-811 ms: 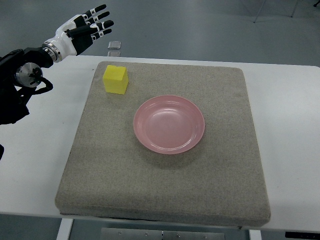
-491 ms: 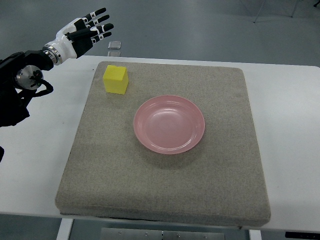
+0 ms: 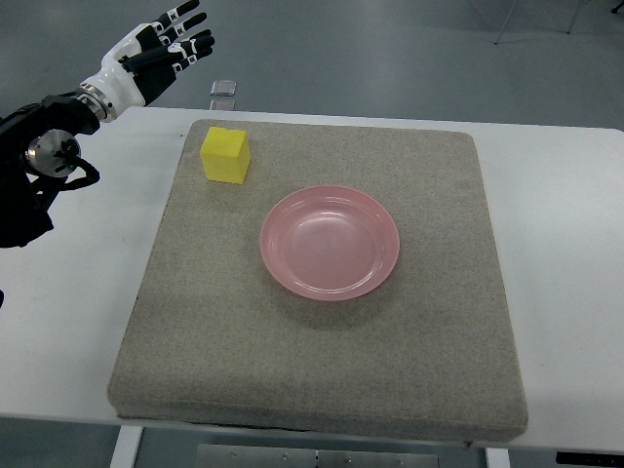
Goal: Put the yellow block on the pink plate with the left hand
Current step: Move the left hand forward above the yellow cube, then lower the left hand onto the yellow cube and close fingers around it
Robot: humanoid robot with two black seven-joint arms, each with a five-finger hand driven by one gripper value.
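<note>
From my remote station I saw the left hand (image 3: 146, 51) raised beyond the table's (image 3: 88, 283) far left corner, fingers (image 3: 185, 18) spread and holding nothing. The yellow block (image 3: 226, 155) sat upright on the grey mat (image 3: 322, 370) near its far left corner, well apart from the hand. The pink plate (image 3: 330, 243) lay empty at the mat's centre, near the block but not touching it.

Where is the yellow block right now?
In the top view, the yellow block sits near the far-left corner of the grey mat, up and left of the pink plate, untouched by the left hand.
</note>
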